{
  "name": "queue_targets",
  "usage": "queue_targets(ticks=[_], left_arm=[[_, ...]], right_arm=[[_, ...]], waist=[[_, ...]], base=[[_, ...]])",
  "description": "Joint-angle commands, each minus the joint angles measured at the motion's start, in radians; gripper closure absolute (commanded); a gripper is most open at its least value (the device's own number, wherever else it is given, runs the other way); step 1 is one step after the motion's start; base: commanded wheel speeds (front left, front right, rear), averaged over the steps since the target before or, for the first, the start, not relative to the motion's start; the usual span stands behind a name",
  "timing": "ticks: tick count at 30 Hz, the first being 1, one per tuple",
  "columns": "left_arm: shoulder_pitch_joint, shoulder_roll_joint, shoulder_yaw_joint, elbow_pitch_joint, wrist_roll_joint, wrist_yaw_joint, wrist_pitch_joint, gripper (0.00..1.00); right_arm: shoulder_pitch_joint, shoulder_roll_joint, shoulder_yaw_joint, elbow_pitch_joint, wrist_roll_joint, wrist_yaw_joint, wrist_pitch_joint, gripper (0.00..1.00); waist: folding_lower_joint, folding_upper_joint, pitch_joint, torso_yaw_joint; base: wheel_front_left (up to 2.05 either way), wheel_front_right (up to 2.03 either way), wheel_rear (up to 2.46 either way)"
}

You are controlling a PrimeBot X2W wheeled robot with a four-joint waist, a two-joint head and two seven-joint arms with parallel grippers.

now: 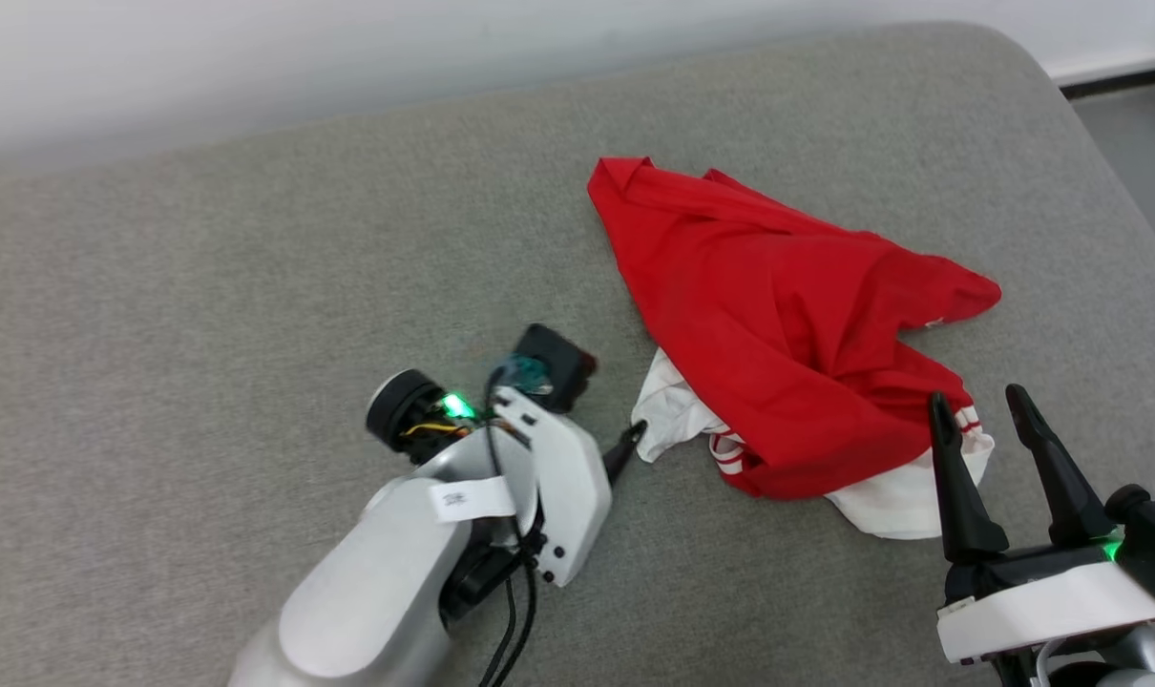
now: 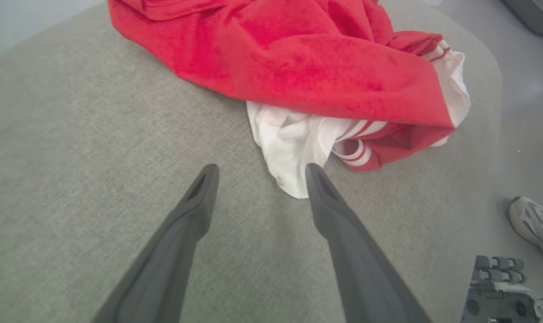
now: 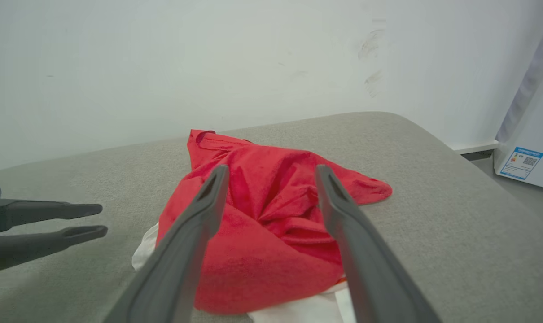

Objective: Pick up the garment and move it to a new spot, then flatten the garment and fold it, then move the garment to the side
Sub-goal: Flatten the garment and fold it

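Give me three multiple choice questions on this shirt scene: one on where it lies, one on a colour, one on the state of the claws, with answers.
1. Where is the garment?
A) bunched on the grey padded surface
B) hanging from a claw
C) on the floor

2. What colour is the sleeve nearest the left claw?
A) blue
B) white with red stripes
C) black

3. How do the left claw and the right claw stand?
A) both shut on cloth
B) one shut, one open
C) both open, holding nothing

Answers: 1 A, it lies crumpled on the padding; 2 B, white cloth with red bands sits just ahead of that claw; 3 C, each wrist view shows a wide gap.
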Motion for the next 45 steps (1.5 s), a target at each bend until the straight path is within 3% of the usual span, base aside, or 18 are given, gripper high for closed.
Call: queue_targets(ticks=[1,4,6,17,18,19,31,39,45], left_arm=[[-0.041,0.005,-0.035,0.010,-0.007,-0.008,0.033,0.00],[-0.099,0.008,-0.106,0.028,-0.014,-0.013,0.065,0.00],[-0.169,0.023,-0.218,0.057,-0.042,-0.014,0.095,0.00],[-0.271,0.086,-0.492,0.218,-0.192,-0.014,0.238,0.03],[-0.277,0.091,-0.507,0.221,-0.208,-0.015,0.237,0.55],[-0.288,0.096,-0.520,0.225,-0.215,-0.015,0.224,1.00],[-0.333,0.129,-0.484,0.147,-0.222,0.004,-0.003,1.00],[-0.249,0.220,-0.431,0.031,-0.214,0.119,-0.096,1.00],[-0.152,0.320,-0.360,-0.077,-0.249,0.224,-0.142,1.00]], right_arm=[[-0.019,0.003,0.004,0.007,0.014,-0.001,-0.016,0.00],[-0.034,0.002,0.014,0.021,0.022,-0.001,-0.033,0.00],[-0.051,0.003,0.025,0.043,0.033,-0.001,-0.057,0.00],[-0.076,0.003,0.032,0.084,0.052,-0.001,-0.099,0.00],[-0.077,0.003,0.030,0.086,0.052,-0.001,-0.102,0.00],[-0.078,0.003,0.028,0.088,0.052,-0.001,-0.104,0.00],[-0.059,0.003,-0.012,0.101,0.038,-0.001,-0.084,0.00],[-0.041,0.002,-0.043,0.091,0.022,-0.001,-0.052,0.00],[-0.026,0.002,-0.061,0.071,0.010,-0.001,-0.025,0.00]], waist=[[0.0000,-0.0001,0.043,-0.031],[0.0000,-0.0001,0.072,-0.047],[0.0000,-0.0001,0.104,-0.067],[0.0000,-0.0001,0.141,-0.086],[0.0000,-0.0001,0.142,-0.086],[0.0000,-0.0001,0.142,-0.085],[0.0000,-0.0001,0.069,-0.009],[0.0000,-0.0001,-0.004,0.070],[0.0000,-0.0001,-0.033,0.127]], base=[[0.00,0.00,0.00],[0.00,0.00,0.00],[0.00,0.00,0.00],[0.00,0.00,0.00],[0.00,0.00,0.00],[0.00,0.00,0.00],[0.00,0.00,0.00],[0.00,0.00,0.00],[0.00,0.00,0.00]])
